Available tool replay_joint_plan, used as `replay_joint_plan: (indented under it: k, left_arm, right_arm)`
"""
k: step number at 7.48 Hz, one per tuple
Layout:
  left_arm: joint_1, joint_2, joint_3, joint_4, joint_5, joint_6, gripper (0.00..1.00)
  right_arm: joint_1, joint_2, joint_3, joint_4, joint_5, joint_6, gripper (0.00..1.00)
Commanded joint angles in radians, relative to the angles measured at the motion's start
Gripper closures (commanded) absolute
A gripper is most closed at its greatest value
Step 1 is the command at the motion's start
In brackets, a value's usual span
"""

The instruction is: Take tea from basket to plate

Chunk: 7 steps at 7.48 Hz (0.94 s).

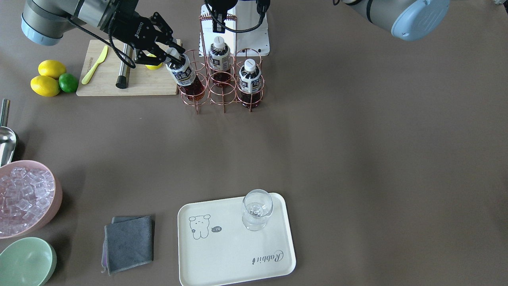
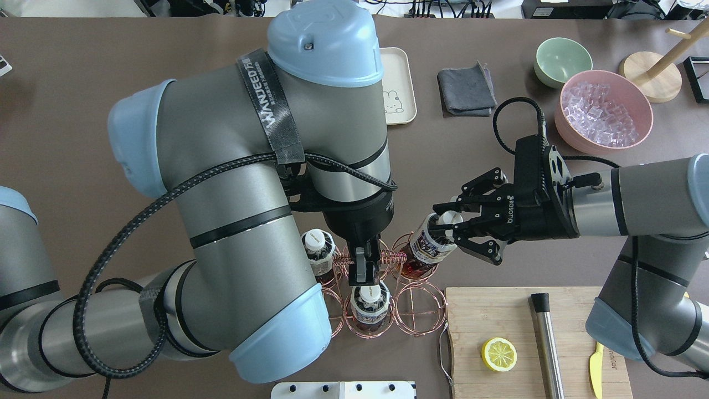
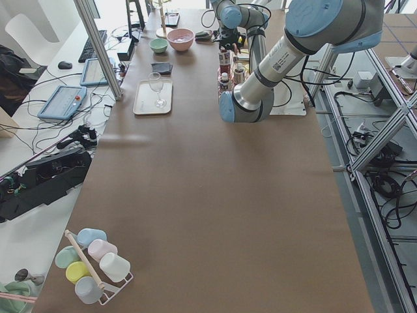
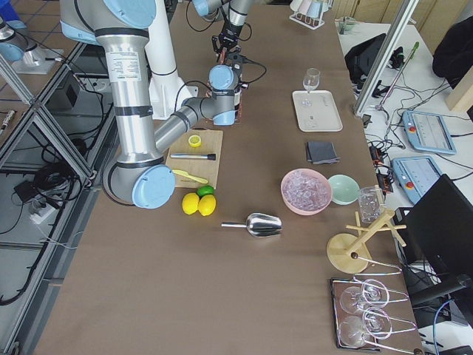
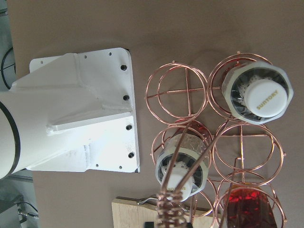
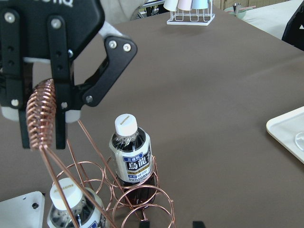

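My right gripper (image 1: 171, 55) is shut on the neck of a tea bottle (image 1: 183, 73) that leans outward, its base still inside a ring of the copper wire basket (image 1: 210, 95). The same grip shows from overhead: the right gripper (image 2: 450, 224) holds the tea bottle (image 2: 426, 246). Two more tea bottles (image 1: 219, 55) (image 1: 250, 77) stand upright in the basket. My left gripper (image 2: 365, 271) is shut on the coiled top of the basket's handle (image 6: 40, 111). The cream plate (image 1: 234, 250) lies far across the table, with a clear glass (image 1: 257, 208) standing on it.
A wooden cutting board (image 1: 131, 81) with a yellow knife, a metal muddler and a half lemon lies right beside the basket. Lemons and a lime (image 1: 49, 79), a pink bowl of ice (image 1: 24, 194), a green bowl (image 1: 25, 262) and a grey cloth (image 1: 129, 242) lie near the plate's side.
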Motion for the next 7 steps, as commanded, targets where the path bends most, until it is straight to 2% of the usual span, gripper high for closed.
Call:
replay_joint_plan:
  k: [1, 3, 4, 7]
  left_arm:
    - [0.0, 0.0, 0.0, 0.0, 0.0, 0.0, 1.0]
    - [0.0, -0.002, 0.0, 0.0, 0.0, 0.0, 1.0]
    - [0.0, -0.002, 0.0, 0.0, 0.0, 0.0, 1.0]
    - [0.003, -0.003, 0.0, 0.0, 0.0, 0.0, 1.0]
  right_arm:
    - [0.13, 0.014, 0.046, -0.102, 0.142, 0.001, 1.0]
    - [0.305, 0.061, 0.045, -0.219, 0.303, 0.001, 1.0]
    - [0.363, 0.084, 0.04, -0.27, 0.345, 0.001, 1.0]
    - [0.422, 0.13, -0.024, -0.304, 0.334, -0.003, 1.0]
